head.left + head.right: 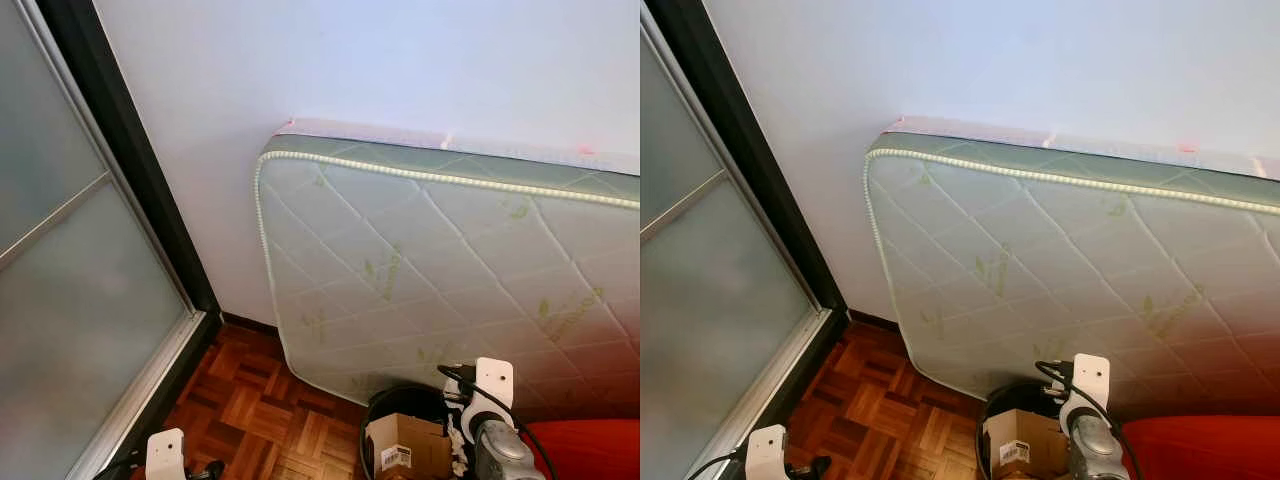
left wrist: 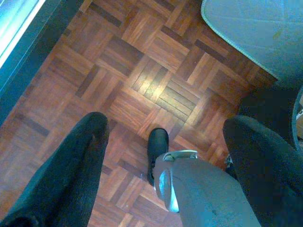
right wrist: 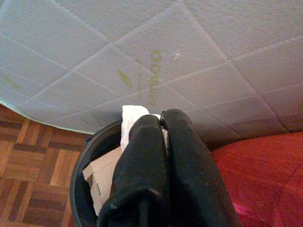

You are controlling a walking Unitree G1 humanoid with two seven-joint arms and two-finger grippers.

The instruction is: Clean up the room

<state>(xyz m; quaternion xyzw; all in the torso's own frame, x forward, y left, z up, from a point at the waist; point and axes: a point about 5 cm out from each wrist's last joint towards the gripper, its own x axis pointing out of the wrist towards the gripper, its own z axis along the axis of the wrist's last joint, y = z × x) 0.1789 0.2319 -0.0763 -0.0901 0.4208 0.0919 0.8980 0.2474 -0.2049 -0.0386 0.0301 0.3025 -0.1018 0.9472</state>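
My right gripper [image 3: 163, 124] hangs over the black bin [image 3: 90, 156], its two fingers pressed together on a piece of crumpled white paper [image 3: 130, 118], which juts out beside the fingertips directly above the bin's open mouth. The bin stands on the parquet floor [image 1: 250, 410], just beside the lower edge of the quilted mattress [image 1: 450, 270] that leans on the white wall [image 1: 350, 60], and next to a red surface [image 3: 265, 175] whose nature I cannot tell. A cardboard box [image 1: 405, 445] already sits inside the bin, so at least one piece of rubbish appears to be disposed of. I judge the current step, delivering the paper to the bin, to be nearly complete: the paper is in position over the opening but is not yet released. My left gripper [image 2: 163, 151] hangs low near the frosted glass sliding door [image 1: 70, 300], its fingers spread wide and holding nothing; between them appears my own leg and foot [image 2: 158, 146] on the floor. The visible stretch of parquet carries no loose litter; how much of the room remains to be tidied I cannot tell from here.
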